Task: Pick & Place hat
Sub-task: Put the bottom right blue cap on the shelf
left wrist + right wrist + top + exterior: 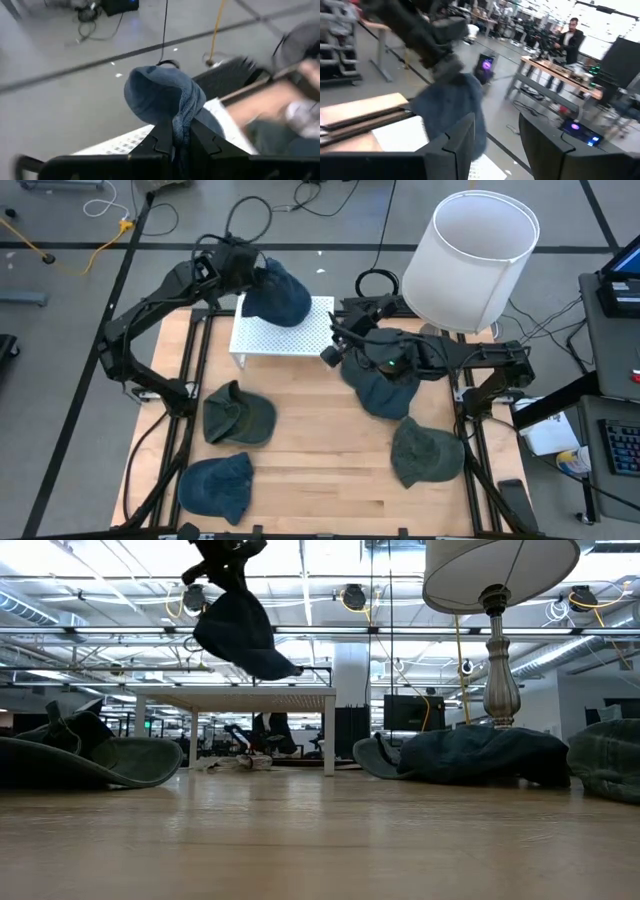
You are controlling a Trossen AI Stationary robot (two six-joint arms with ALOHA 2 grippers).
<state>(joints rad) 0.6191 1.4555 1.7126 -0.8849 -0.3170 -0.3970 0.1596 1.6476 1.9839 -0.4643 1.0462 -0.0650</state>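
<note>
Left end effector (pixel 250 277) is raised above the back left corner of the white perforated stand (pixel 285 338), fingers pinched tight on a fold of the blue hat (pixel 277 293). The hat hangs from that grip, clear of the stand top in the low view and partly over it in the high view. In the left wrist view the cloth bunches up between the two dark fingers (pixel 162 137). Right end effector (pixel 333 352) sits near the stand's right edge, above another dark blue hat (pixel 385 388) lying on the desk (pixel 310 470); its fingers stand partly apart with nothing between them. Three more hats lie on the desk: an olive one (pixel 238 414) at left, a blue one (pixel 218 485) at front left and a green one (pixel 426 452) at front right. A lamp with a white shade (pixel 470 258) stands at the back right.
</note>
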